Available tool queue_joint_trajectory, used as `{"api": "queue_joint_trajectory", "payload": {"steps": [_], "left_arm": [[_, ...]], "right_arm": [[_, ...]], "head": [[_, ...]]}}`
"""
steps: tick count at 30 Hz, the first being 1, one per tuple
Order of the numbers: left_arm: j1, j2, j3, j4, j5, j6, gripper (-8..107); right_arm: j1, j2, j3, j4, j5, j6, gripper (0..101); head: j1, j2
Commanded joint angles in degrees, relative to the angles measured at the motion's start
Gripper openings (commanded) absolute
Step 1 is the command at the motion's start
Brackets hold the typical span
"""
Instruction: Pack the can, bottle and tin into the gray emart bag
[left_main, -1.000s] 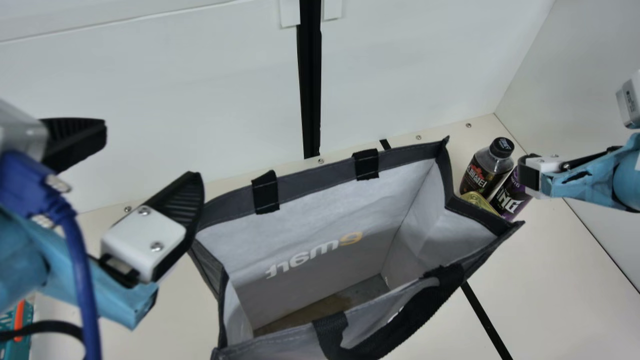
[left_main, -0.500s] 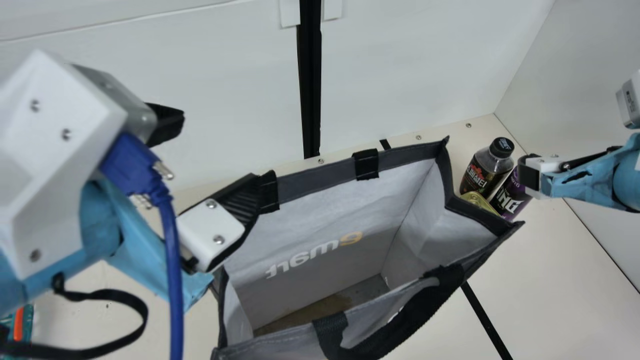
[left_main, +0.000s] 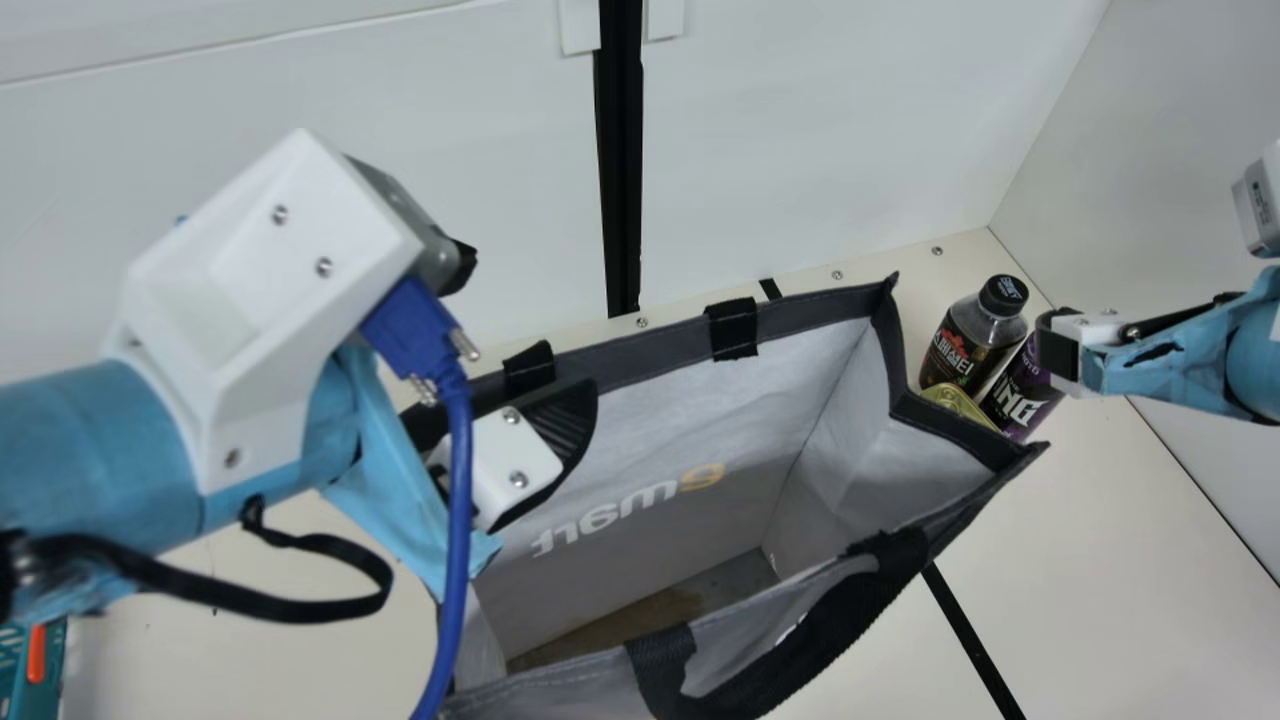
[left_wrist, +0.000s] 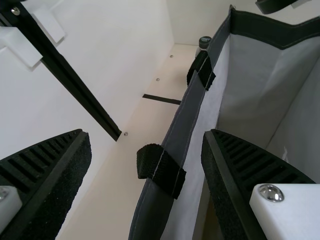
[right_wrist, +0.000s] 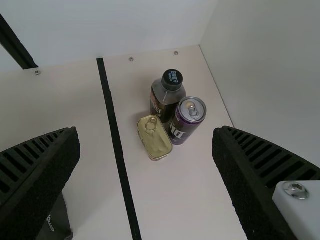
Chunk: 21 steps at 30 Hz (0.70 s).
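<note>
In the main view my left gripper (left_main: 530, 328) is open at the back left rim of the gray emart bag (left_main: 640, 362), one finger over the bag's mouth and one behind it. The left wrist view has the rim (left_wrist: 184, 121) and a black strap between the spread fingers of that gripper (left_wrist: 144, 133), untouched. My right gripper (left_main: 1060, 345) stands beyond the bag's right side; its fingers are wide apart with nothing between them (right_wrist: 146, 131). Below it the bottle (right_wrist: 165, 100), purple can (right_wrist: 187, 121) and gold tin (right_wrist: 155, 139) stand close together on the table, outside the bag.
White walls rise behind and to the right of the table (left_main: 1130, 560). A black front handle (left_main: 800, 660) arches over the bag's near rim. A teal and orange object (left_main: 35, 655) lies at the lower left. A blue cable hangs from my left arm.
My left arm has come in from the left to the bag's back left rim, its near finger now over the opening. The right arm, the bag and the three items have stayed put.
</note>
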Motion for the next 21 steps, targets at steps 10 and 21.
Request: {"api": "queue_joint_trajectory", "payload": {"steps": [10,21], "left_arm": [[-0.3,2.8,0.6,-2.7,0.1,2.8,90],[-1.0,5.8,1.3,-3.6,0.1,3.9,90]], "right_arm": [[0.0,0.0,0.0,0.0,0.0,0.0,91],[0.0,0.0,0.0,0.0,0.0,0.0,91]], "head": [[-1.3,0.0],[-1.3,0.0]]}}
